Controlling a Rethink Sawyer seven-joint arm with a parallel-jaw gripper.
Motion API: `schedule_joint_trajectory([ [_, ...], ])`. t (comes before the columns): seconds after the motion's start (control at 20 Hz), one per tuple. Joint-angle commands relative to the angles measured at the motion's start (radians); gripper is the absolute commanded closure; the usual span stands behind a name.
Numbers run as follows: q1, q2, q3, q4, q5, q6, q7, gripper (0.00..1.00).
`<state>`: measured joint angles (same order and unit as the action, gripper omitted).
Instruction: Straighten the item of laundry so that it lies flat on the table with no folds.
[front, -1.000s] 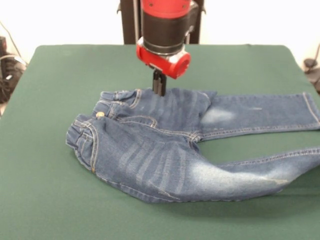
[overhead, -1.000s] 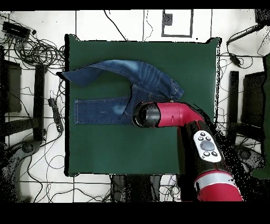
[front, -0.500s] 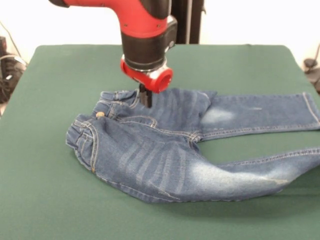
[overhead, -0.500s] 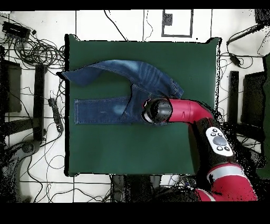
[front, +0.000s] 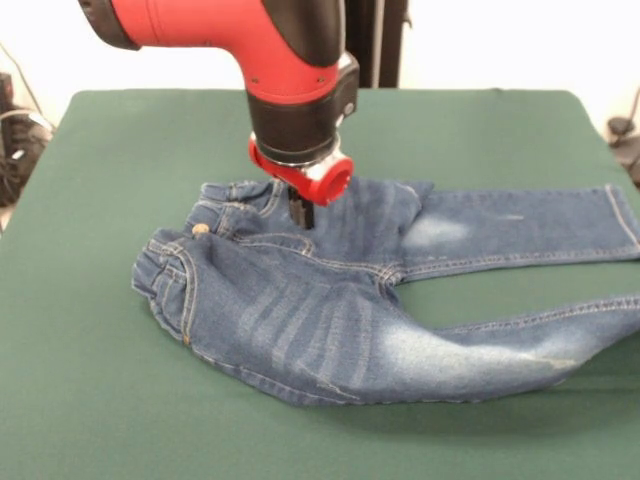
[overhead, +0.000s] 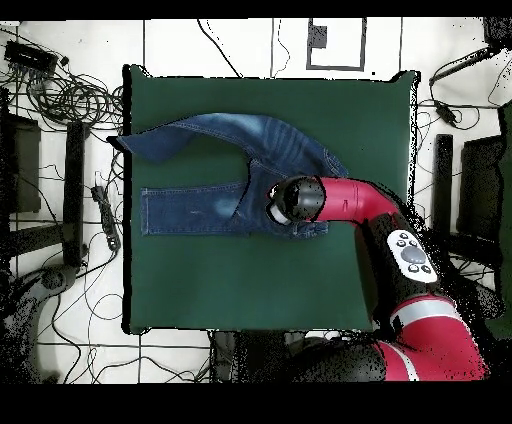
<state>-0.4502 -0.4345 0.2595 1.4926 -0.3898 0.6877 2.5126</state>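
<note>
Front view shows my gripper (front: 301, 215), shut, on the jeans (front: 330, 300), whose far leg lies folded across the thigh, unflattened.

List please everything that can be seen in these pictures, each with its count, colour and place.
jeans: one pair, blue denim with faded whitish patches, across the middle of the table, far leg folded across the thigh, legs spread apart.
brass button: one, at the waistband.
table: one, dark green cloth cover, fills most of the front view.
cables: many, black, on the pale floor around the table in the overhead view.
arm: one, red and black, reaching over the jeans.
gripper: one, black, tips down at the denim near the waist; shut.
</note>
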Motion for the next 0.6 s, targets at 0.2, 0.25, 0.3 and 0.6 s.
schedule_joint_trajectory([
  [0.2,0.063,-0.047,0.066,0.121,-0.049,-0.126,-0.059,1.00],
  [0.25,0.049,-0.052,0.074,0.143,-0.043,-0.120,-0.074,1.00],
  [0.3,0.032,-0.054,0.084,0.157,-0.044,-0.113,-0.102,1.00],
  [0.6,-0.022,-0.020,0.107,0.164,-0.095,-0.109,-0.219,1.00],
])
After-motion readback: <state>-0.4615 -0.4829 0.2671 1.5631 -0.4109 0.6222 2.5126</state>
